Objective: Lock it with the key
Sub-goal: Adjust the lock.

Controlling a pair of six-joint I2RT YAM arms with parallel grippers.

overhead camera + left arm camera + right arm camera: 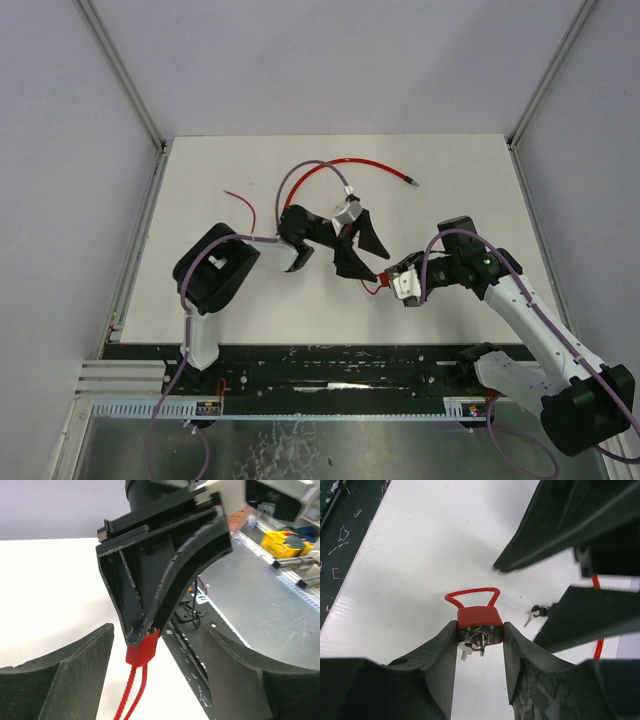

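Right pincer (480, 630) clamps the padlock (479, 616), its key (465, 649) partly hidden.

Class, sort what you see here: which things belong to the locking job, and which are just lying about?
Belong to the job:
red padlock, held in the right tool
key in its keyhole
left tool, open nearby

Lying about:
loose small key
red cable farther back

The left arm (215, 275) reaches to the middle of the frame, its pincer (372, 260) spread wide. The right arm (530, 320) bends in from the lower right, its pincer (480, 627) squeezing a red lock (479, 616).
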